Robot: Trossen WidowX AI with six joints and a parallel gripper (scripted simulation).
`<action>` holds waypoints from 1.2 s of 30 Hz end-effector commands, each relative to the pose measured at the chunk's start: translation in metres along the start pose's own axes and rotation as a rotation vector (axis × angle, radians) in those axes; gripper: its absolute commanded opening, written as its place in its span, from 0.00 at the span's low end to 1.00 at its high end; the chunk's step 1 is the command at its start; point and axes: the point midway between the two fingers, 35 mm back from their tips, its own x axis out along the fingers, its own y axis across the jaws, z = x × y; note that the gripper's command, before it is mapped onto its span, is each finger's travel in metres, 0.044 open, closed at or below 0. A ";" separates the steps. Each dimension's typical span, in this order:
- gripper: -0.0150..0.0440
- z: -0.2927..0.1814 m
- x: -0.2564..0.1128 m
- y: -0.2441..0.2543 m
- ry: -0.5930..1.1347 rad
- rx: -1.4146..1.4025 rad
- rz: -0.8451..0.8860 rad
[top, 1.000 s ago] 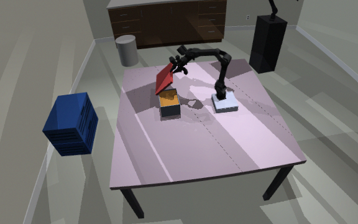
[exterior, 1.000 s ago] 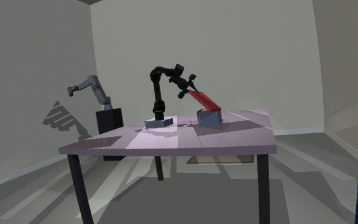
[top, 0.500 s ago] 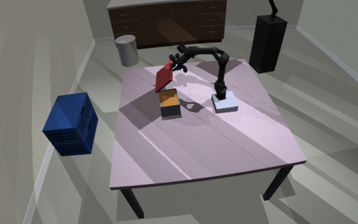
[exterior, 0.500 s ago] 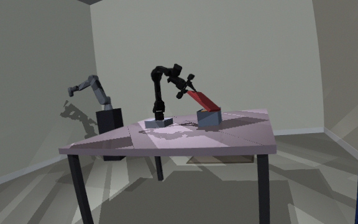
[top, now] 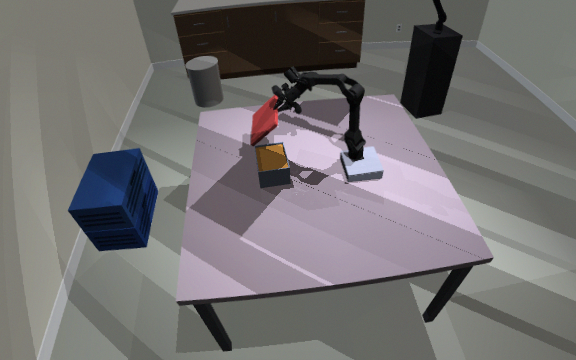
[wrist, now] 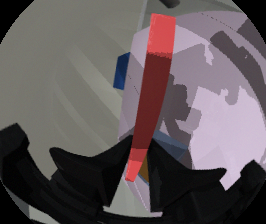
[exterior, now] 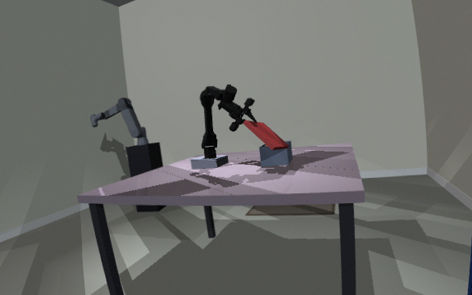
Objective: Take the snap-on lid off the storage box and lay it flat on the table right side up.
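Observation:
The red lid (top: 265, 120) (exterior: 266, 135) (wrist: 154, 85) is off the storage box, in the air and steeply tilted, its lower edge pointing away from the arm. My gripper (top: 279, 102) (exterior: 249, 120) (wrist: 140, 139) is shut on the lid's upper edge. The grey-blue box (top: 274, 178) (exterior: 274, 159) (wrist: 170, 145) stands upright and open on the pink table (top: 318, 240) (exterior: 220, 199) (wrist: 234, 120), with its inside orange. The lid hangs on the box's far side in the top view and partly hides it in the exterior view. I cannot tell if they touch.
The arm's pale base block (top: 364, 172) (exterior: 204, 164) stands on the table, to the right of the box in the top view. A blue crate (top: 103, 187) (wrist: 121, 71) and a grey bin (top: 206, 82) stand off the table. A second arm stands on a black pedestal (top: 430, 70) (exterior: 143, 160).

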 end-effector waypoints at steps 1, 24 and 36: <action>0.25 0.010 -0.002 0.003 -0.002 -0.010 0.010; 0.25 0.056 -0.006 0.001 -0.004 -0.012 0.009; 0.25 0.077 -0.008 0.000 -0.005 -0.014 0.009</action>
